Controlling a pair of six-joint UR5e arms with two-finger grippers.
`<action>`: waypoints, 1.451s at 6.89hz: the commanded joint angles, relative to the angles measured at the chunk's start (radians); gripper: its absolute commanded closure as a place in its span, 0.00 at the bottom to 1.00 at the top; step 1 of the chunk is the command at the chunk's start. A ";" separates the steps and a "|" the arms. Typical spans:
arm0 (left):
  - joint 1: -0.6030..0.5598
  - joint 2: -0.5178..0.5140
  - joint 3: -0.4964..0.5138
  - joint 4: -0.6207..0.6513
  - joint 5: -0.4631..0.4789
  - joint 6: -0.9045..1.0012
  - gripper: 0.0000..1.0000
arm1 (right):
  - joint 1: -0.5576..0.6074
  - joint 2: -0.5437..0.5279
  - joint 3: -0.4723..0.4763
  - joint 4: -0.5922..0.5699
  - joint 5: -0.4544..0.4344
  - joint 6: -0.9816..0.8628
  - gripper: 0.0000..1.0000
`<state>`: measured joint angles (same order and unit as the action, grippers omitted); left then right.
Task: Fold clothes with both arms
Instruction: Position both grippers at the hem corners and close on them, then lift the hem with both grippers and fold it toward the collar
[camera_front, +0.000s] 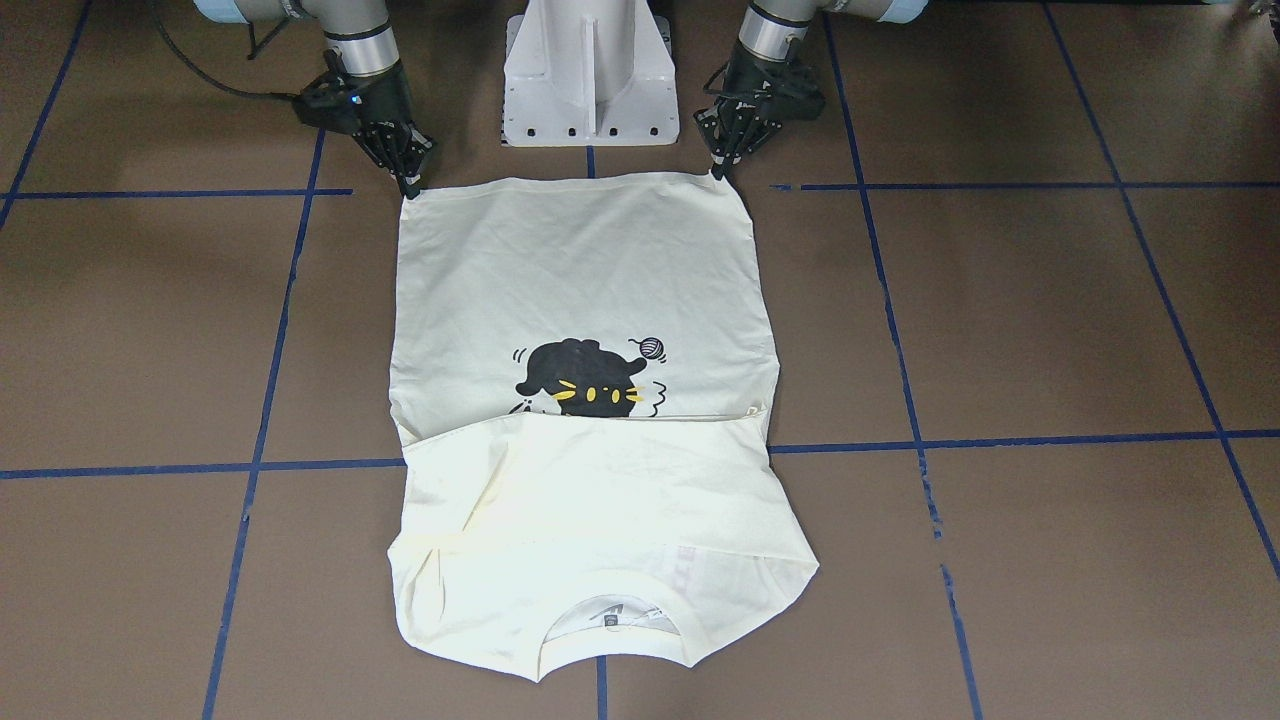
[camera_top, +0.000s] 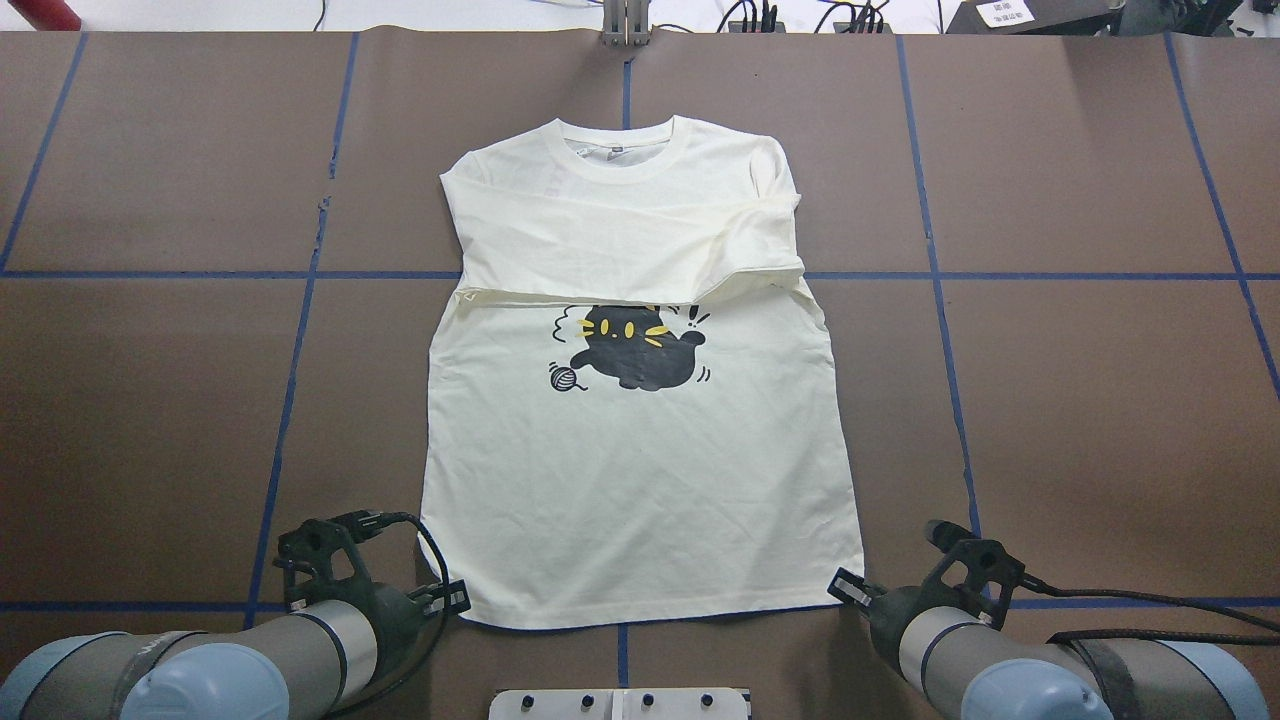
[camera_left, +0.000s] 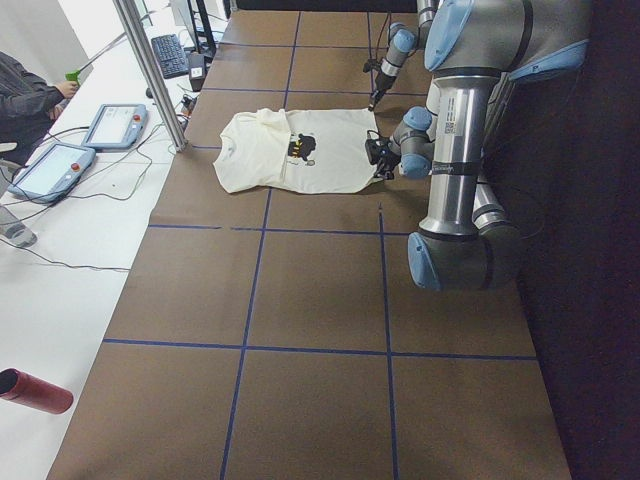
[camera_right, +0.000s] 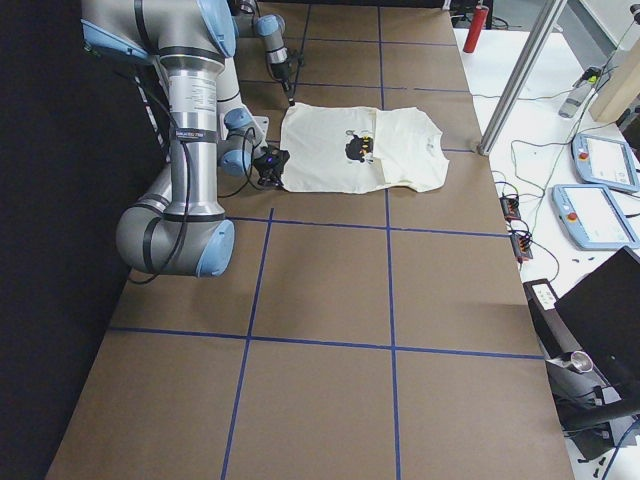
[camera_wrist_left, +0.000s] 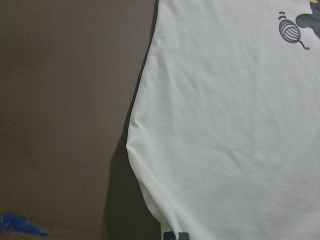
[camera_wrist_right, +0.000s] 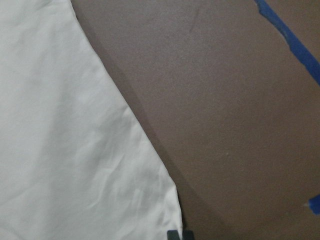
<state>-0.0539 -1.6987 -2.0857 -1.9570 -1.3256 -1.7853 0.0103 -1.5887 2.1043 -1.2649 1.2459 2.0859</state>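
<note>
While T-shirt (camera_front: 580, 270) lies flat (print up), left claw (camera_front: 719, 170), right claw (camera_front: 410, 188) pinch hem corners.

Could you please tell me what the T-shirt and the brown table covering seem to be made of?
The cream-white cat-print T-shirt looks like soft matte cotton-type knit: fine creases, limp folds. The brown table covering looks like matte paper or thin sheet, flat and dull; I cannot tell which.
</note>
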 joint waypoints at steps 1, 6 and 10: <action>-0.018 0.022 -0.111 0.013 -0.053 0.109 1.00 | 0.023 0.024 0.108 -0.145 0.009 -0.012 1.00; -0.188 0.001 -0.639 0.530 -0.370 0.191 1.00 | 0.124 0.260 0.602 -0.791 0.197 -0.035 1.00; -0.556 -0.234 -0.298 0.553 -0.441 0.571 1.00 | 0.396 0.490 0.340 -0.794 0.285 -0.283 1.00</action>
<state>-0.5020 -1.8766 -2.4906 -1.4054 -1.7370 -1.3098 0.3328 -1.1511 2.5293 -2.0634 1.5024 1.8673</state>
